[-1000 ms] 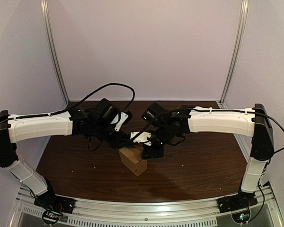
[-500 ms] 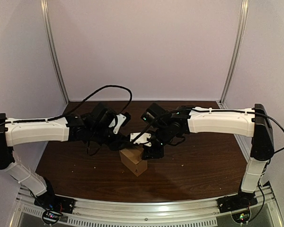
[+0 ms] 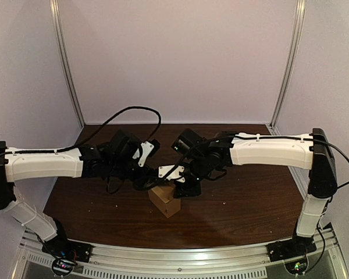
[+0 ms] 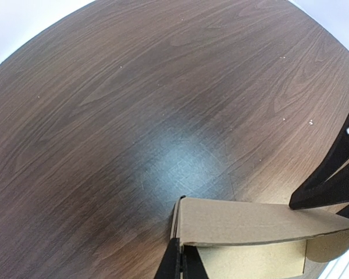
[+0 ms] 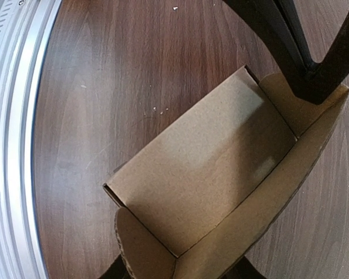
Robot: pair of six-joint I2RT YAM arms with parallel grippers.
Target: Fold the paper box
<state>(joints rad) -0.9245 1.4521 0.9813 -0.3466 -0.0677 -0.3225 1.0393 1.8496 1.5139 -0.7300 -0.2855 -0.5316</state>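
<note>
Dark table (image 3: 244,203), left hand (image 3: 150,184) lower, pinching box (image 3: 166,200)

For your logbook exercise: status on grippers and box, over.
Left gripper pinching wall of brown cardboard box. Right gripper straddling its other end, grip unclear. Pale crumbs on dark wooden table.

The paper box (image 5: 209,168) was plain tan cardboard on a table (image 4: 104,116) of dark brown wood grain flecked with pale specks. The left arm (image 3: 43,164) and right arm (image 3: 267,150) were white with black joints, the near rail (image 3: 180,256) silver, the far wall (image 3: 180,58) pale lilac
</note>
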